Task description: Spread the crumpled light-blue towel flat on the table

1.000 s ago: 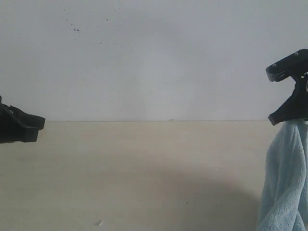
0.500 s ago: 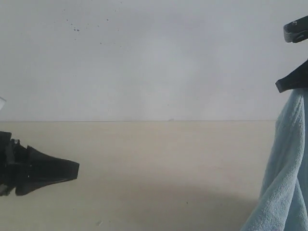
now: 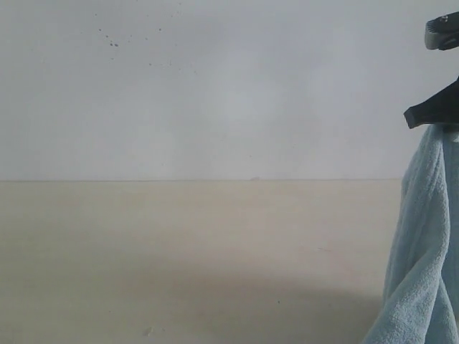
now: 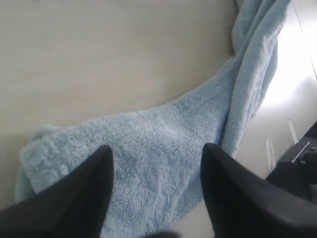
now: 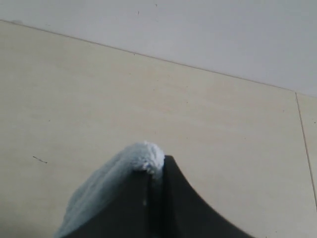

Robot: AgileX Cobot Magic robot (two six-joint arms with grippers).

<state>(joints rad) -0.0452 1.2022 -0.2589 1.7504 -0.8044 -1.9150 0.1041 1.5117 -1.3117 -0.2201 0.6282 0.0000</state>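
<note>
1. Two grippers noted. The right gripper had its jaws pinched tight on a fold of the pale light-blue fluffy terry-cloth towel, high at the right edge of the exterior view.
2. From that pinch the towel hung in a long limp drape. Its lower part lay bunched on the wide, pale beige-cream tabletop.
3. The left gripper hovered over the bunched part, jaws spread wide, nothing held.
4. Handling, by my reckoning: light, soft, no stiffness at all — it would sag and fold wherever unsupported. The pile looked grippy rather than slick, and nothing about it looked fragile.
5. Best hold, I judged: an edge or corner of the lying part, well apart from the right pinch — then the cloth could be drawn taut between the two. No hem or label could be made out.
</note>
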